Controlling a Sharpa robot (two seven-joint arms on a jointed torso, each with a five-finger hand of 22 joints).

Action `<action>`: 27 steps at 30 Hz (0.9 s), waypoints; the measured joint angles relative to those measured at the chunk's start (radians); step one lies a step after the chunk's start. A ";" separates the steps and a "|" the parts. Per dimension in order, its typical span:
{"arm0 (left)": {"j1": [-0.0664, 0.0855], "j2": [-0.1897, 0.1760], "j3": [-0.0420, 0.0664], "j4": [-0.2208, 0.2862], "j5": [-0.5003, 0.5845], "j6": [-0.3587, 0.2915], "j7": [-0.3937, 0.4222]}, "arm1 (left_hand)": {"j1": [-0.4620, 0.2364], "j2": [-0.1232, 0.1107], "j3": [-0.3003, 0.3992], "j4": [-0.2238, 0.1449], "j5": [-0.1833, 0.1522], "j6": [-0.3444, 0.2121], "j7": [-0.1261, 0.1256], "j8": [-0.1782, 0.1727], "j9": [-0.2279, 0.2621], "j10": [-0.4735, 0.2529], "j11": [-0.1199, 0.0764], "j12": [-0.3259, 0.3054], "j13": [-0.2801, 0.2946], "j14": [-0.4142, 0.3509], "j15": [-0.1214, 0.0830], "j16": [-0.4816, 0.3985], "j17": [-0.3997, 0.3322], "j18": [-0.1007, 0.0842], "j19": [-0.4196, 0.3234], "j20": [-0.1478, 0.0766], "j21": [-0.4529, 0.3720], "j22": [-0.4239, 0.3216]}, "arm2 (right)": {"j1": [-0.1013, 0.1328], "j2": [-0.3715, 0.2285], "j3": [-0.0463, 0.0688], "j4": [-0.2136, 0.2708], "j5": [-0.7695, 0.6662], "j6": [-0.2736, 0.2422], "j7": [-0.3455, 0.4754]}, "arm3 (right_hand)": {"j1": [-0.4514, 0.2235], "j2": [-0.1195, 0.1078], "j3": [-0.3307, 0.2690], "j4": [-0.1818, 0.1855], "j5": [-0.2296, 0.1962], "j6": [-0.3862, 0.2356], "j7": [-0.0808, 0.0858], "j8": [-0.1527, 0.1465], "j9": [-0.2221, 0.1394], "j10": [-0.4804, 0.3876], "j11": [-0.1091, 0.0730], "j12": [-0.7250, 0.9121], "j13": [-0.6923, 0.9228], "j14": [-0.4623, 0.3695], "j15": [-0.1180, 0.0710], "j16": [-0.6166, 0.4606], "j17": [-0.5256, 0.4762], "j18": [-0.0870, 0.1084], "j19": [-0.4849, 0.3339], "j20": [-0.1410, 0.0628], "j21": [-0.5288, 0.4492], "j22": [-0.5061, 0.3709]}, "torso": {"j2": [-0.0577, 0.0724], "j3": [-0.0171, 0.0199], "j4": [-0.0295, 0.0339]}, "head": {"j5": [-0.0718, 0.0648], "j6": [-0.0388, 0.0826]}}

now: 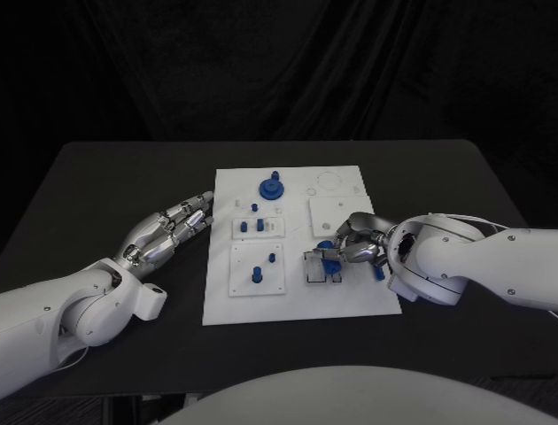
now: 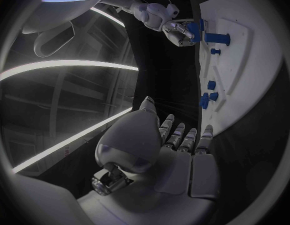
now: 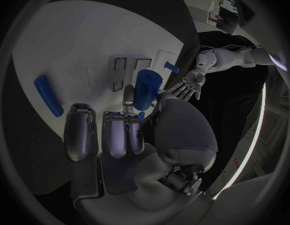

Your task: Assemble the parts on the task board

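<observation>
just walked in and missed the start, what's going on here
The robot is assembling small blue parts on the white task board on the black table. Its right hand holds a blue cylindrical peg over the board's near right area. Its left hand rests open beside the board's left edge, holding nothing. Other blue pieces, including a gear-like one, already stand on the board.

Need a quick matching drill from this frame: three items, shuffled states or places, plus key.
Items:
1. left hand
2. right hand
3. blue gear-shaped part

States or places:
A. stands at the far end of the task board
B. holds a blue cylinder over the board's right side
C. holds nothing, fingers straight, beside the board's left edge

Pairs: 1-C, 2-B, 3-A
</observation>
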 measured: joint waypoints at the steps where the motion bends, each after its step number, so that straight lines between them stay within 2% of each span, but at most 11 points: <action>1: 0.000 0.000 0.000 0.000 0.000 0.000 0.000 | 0.000 0.000 0.000 0.000 0.000 0.000 0.000 0.000 0.000 0.000 0.000 0.000 0.000 0.000 0.000 0.000 0.000 0.000 0.000 0.000 0.000 0.000 | -0.001 0.002 0.000 -0.001 0.001 0.002 0.000 | -0.005 0.005 0.000 -0.002 -0.004 -0.001 0.001 0.000 0.000 0.000 0.000 0.000 0.000 0.000 0.000 0.000 0.000 0.000 0.000 0.000 0.000 0.000 | 0.000 0.0000 0.0000 | 0.000 0.000; 5: 0.000 0.000 0.000 0.000 0.000 0.000 0.000 | 0.000 0.000 0.000 0.000 0.000 0.000 0.000 0.000 0.000 0.000 0.000 0.000 0.000 0.000 0.000 0.000 0.000 0.000 0.000 0.000 0.000 0.000 | -0.005 0.009 0.000 -0.007 0.005 0.010 -0.003 | -0.017 0.006 -0.005 -0.009 -0.049 -0.009 0.006 0.000 0.000 0.000 0.000 0.000 0.000 0.000 0.000 0.000 0.000 0.000 0.000 0.000 0.000 0.000 | 0.000 0.0001 -0.0004 | -0.001 0.000; 11: 0.000 0.001 0.000 0.000 0.000 0.001 0.000 | 0.000 0.000 0.000 0.000 0.000 0.000 0.000 0.000 0.000 0.000 0.000 0.000 0.000 0.000 0.000 0.000 0.000 0.000 0.000 0.000 0.000 0.000 | -0.008 0.016 0.000 -0.013 0.007 0.024 -0.009 | -0.071 0.021 -0.043 -0.005 -0.154 -0.020 0.005 0.000 0.000 0.000 0.000 0.000 0.000 0.000 0.000 -0.007 0.000 0.000 0.000 0.000 -0.011 0.000 | 0.000 0.0004 -0.0006 | 0.001 0.000; 19: 0.000 0.002 0.000 -0.001 0.000 0.002 0.000 | 0.000 0.000 0.000 0.000 0.000 0.000 0.000 0.000 0.001 0.000 0.000 0.000 0.000 0.000 0.000 0.000 0.000 0.000 0.000 0.000 0.000 0.000 | -0.010 0.020 0.000 -0.016 0.007 0.036 -0.014 | -0.118 0.026 -0.080 -0.003 -0.247 -0.028 0.007 -0.005 -0.004 0.000 0.000 0.000 0.000 0.000 0.000 -0.007 0.000 0.000 0.000 0.000 -0.016 0.000 | 0.000 0.0004 -0.0007 | 0.003 0.000; 22: 0.000 0.003 0.000 -0.002 0.000 0.003 0.000 | 0.000 0.000 0.000 0.000 0.000 0.000 0.000 0.000 0.001 0.000 0.000 0.000 -0.001 0.000 0.000 0.000 0.001 0.000 0.000 0.000 0.000 -0.001 | -0.010 0.021 0.000 -0.017 0.006 0.037 -0.015 | -0.142 0.037 -0.117 -0.005 -0.244 -0.032 0.011 -0.005 -0.004 -0.004 0.004 0.000 0.000 0.000 0.000 -0.007 0.000 0.000 0.000 0.000 -0.020 0.000 | 0.000 0.0004 -0.0008 | 0.004 0.000; 27: 0.000 0.004 0.000 -0.005 0.000 0.004 0.000 | 0.000 0.000 0.000 0.000 0.000 0.000 0.000 0.000 0.001 0.000 0.000 0.000 -0.001 0.000 0.000 0.000 0.001 0.000 0.000 0.000 0.000 -0.001 | -0.010 0.020 0.000 -0.017 0.004 0.039 -0.015 | -0.154 0.044 -0.167 -0.004 -0.309 -0.035 0.014 -0.005 -0.005 -0.004 0.004 0.000 0.000 0.000 0.000 -0.012 0.000 0.000 0.000 0.000 -0.020 0.000 | 0.000 0.0004 -0.0007 | 0.006 0.000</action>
